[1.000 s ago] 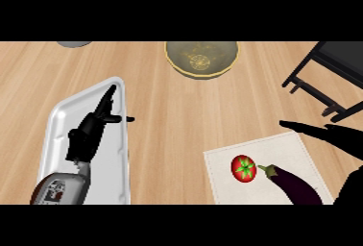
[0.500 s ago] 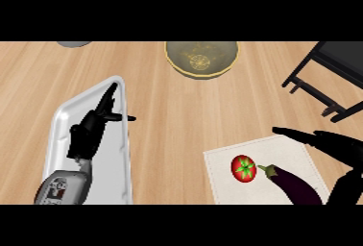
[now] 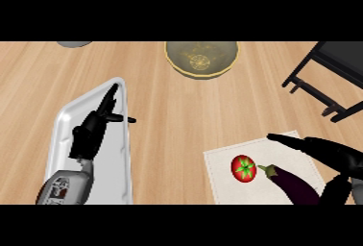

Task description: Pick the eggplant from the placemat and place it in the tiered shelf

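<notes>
Eggplant (image 3: 292,185) on placemat (image 3: 230,185), under right hand (image 3: 333,154), fingers spread wide

light: bright, even, no clear source | shadows: faint under tiered shelf (image 3: 327,79) | glare: none | blur: none

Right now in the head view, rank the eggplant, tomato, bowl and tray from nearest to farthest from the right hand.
Measured from the right hand, at the lower right:
1. Eggplant, on the placemat just below the hand.
2. Tomato, on the placemat, left of the eggplant.
3. Bowl, at the top centre.
4. Tray, far left, under the left hand.
</notes>
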Controlling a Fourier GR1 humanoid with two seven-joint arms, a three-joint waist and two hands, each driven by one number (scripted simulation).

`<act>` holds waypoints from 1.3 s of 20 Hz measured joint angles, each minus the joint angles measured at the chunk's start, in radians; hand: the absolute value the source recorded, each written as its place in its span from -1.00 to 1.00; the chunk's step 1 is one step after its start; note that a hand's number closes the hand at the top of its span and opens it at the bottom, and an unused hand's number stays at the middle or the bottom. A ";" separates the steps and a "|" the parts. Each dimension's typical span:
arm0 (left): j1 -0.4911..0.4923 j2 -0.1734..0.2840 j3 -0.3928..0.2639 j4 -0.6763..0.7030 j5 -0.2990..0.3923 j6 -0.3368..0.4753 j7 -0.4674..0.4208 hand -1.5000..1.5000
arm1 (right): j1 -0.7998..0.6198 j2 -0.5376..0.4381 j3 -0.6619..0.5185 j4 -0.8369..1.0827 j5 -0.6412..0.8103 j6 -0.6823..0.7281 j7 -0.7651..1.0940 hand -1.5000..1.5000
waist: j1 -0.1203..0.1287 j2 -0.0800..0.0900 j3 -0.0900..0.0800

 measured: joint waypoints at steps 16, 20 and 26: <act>0.017 -0.011 0.021 -0.029 -0.016 -0.027 -0.006 0.00 | 0.046 0.045 0.038 0.067 0.175 -0.037 -0.151 1.00 | 0.000 -0.001 0.000; 0.009 -0.012 0.026 -0.033 -0.021 -0.029 0.011 0.00 | 0.050 0.018 0.065 0.059 0.228 -0.059 -0.230 1.00 | 0.001 -0.003 -0.003; 0.021 -0.013 0.035 -0.040 -0.021 -0.037 0.002 0.00 | 0.064 0.009 0.091 0.073 0.302 -0.147 -0.342 1.00 | 0.002 -0.005 -0.003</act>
